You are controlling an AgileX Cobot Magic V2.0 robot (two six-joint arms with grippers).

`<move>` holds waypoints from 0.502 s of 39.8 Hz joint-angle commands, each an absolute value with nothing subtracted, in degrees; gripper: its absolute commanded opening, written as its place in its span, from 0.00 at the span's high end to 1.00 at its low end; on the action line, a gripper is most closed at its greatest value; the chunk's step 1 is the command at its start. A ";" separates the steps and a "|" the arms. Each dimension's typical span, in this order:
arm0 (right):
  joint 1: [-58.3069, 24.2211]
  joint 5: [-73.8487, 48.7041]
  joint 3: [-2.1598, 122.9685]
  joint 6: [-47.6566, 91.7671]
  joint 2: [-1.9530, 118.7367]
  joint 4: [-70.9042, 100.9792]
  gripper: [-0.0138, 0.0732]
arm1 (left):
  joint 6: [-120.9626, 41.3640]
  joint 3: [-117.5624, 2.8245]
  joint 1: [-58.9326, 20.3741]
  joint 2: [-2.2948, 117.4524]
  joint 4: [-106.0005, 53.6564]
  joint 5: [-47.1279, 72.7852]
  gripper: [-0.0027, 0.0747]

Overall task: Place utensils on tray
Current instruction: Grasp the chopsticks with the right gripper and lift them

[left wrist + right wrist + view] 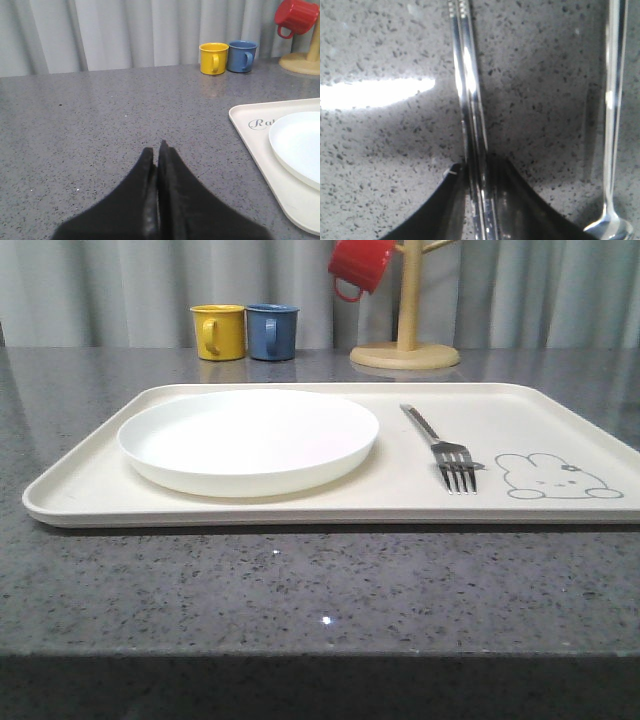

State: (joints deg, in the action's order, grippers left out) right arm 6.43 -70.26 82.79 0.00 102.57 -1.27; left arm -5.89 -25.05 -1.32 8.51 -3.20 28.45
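Tray: the large rectangular cream tray with the grey rabbit drawing lies on the speckled grey stone bench.
Already on the tray: the round white shallow plate on its left part; the silver four-tined metal fork to the plate's right, tines just beside the rabbit.
Chopsticks: the pair of long flat steel chopsticks lies side by side on the bench, off the tray, with the right end effector pinching them between its black fingers.
Spoon: the shiny steel spoon lies untouched on the bench, near the chopsticks and roughly parallel to them.
Left end effector: fingertips pressed together, holding nothing, over bare bench beside the tray's edge.
Progress: roughly half done (two of four pieces placed); chopsticks and spoon are left.
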 commanded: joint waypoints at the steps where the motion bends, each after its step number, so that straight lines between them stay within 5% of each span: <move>1: 6.76 -71.38 83.89 0.30 100.71 -1.28 0.64 | -5.71 -26.54 -1.20 9.10 -3.33 23.83 0.99; 20: 6.76 -73.63 86.29 0.00 98.53 -1.29 0.86 | -5.71 -26.54 -1.20 9.10 -3.33 23.83 0.99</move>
